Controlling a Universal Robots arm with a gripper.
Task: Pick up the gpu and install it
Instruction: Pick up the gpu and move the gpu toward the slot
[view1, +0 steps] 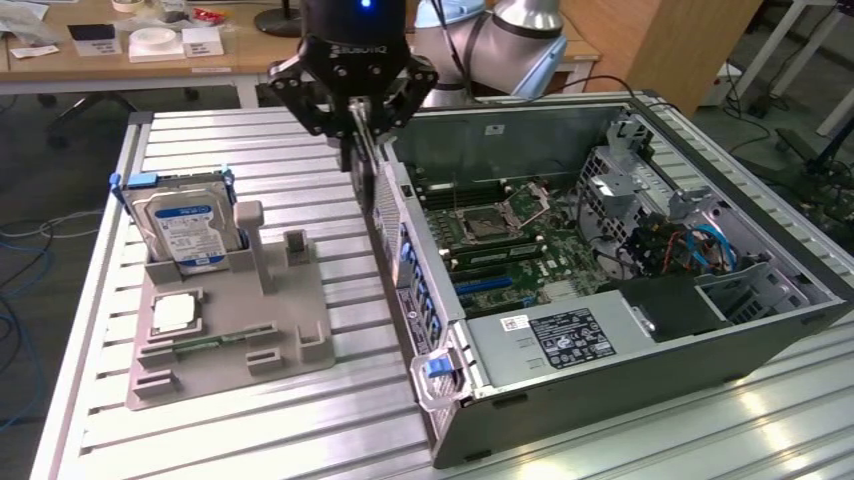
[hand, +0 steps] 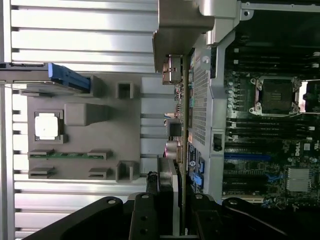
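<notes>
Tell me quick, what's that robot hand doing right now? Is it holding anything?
Hand: closed, holding the gpu on edge, close by the rear wall of the open case.

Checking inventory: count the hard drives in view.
1: the hard drive stands upright in the gray stand, on the exterior view's left. More may hide inside the computer case.

Greys and silvers are dominating.
The ribbed bench (view1: 200, 140) is gleaming silver, the tray (view1: 287, 335) is showing grey, the hard drive (view1: 187, 230) is wearing blue-white, the end effector (view1: 360, 130) black, the graphics card (view1: 360, 175) dark.
</notes>
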